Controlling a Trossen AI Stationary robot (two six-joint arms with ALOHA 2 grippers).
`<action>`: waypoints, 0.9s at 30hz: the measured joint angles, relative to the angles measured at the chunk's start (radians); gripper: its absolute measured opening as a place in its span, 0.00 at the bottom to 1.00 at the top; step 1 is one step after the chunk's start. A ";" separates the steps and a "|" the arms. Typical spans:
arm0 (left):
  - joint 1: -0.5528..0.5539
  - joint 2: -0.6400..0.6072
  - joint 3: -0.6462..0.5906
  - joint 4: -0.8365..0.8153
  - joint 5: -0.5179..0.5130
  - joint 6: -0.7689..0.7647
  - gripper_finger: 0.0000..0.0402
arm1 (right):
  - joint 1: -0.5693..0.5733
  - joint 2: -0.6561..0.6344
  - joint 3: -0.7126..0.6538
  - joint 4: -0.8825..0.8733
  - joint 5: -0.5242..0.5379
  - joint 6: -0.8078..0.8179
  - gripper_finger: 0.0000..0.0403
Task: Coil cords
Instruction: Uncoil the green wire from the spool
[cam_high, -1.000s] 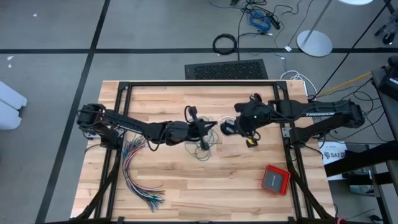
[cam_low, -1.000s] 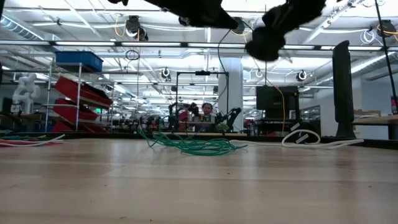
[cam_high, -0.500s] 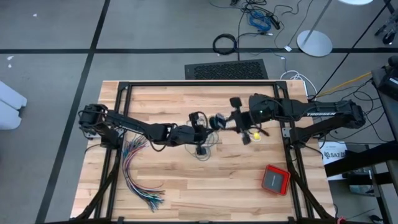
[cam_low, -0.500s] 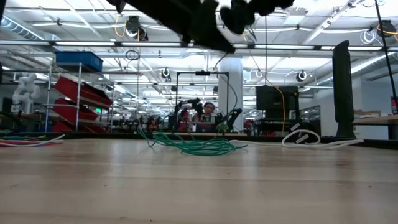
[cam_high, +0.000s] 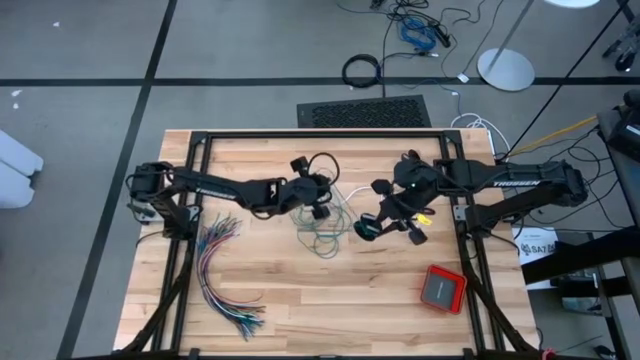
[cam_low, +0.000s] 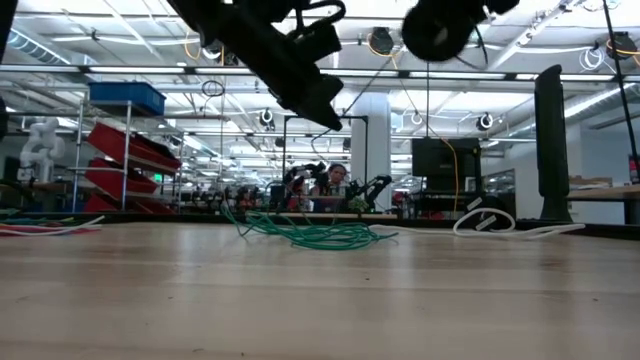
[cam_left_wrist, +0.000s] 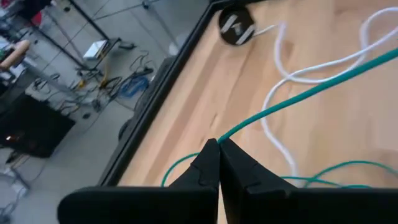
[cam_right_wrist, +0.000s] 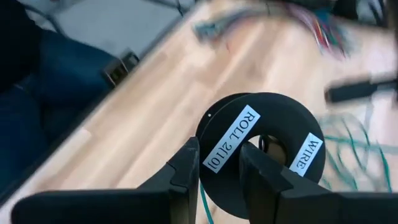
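Note:
My left gripper (cam_high: 322, 195) is above the table's middle, shut on the teal-green cord (cam_left_wrist: 298, 93). The cord's loose heap (cam_high: 322, 238) lies on the table and also shows in the low view (cam_low: 315, 235). My right gripper (cam_high: 374, 224) is shut on a black spool (cam_right_wrist: 261, 149) labelled ROLL and WIRE, held high above the table (cam_low: 440, 25). A white cord (cam_left_wrist: 280, 81) lies in loops on the wood and ends at a small black round piece (cam_left_wrist: 236, 28). I cannot make out a black cord. My left gripper pinches the teal-green cord (cam_left_wrist: 219, 138) between its two fingertips. From the tips one stretch runs off straight and taut, clear of the table. Another stretch (cam_left_wrist: 177, 168) drops slack toward the heap. My right gripper holds the black spool by its labelled face (cam_right_wrist: 225, 148), between rim and hub. Its two fingers (cam_right_wrist: 186, 168) come at that face head-on and hide what they pinch. The spool is lifted clear of the table. Teal cord (cam_right_wrist: 203, 200) hangs from it.
A fanned bundle of many-coloured wires (cam_high: 225, 270) lies at the near left. A red box (cam_high: 443, 288) sits at the near right. A black frame rail (cam_high: 320, 134) runs round the tabletop. Bare wood lies along the near edge.
My right gripper has swung the spool toward the table's left and far side, then back right and toward the near edge, turning as it went. My left gripper has moved toward the far edge, still shut on the teal cord. The heap has stayed on the table.

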 joint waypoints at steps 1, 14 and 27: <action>0.008 0.000 0.000 -0.005 -0.002 0.000 0.00 | 0.000 0.000 0.000 -0.022 0.026 0.002 0.19; -0.036 -0.023 0.000 -0.045 0.008 -0.007 0.00 | -0.033 0.000 0.000 -0.110 0.328 -0.056 0.19; -0.077 -0.024 0.000 -0.206 0.016 -0.179 0.27 | -0.080 0.000 0.000 -0.050 0.464 -0.086 0.19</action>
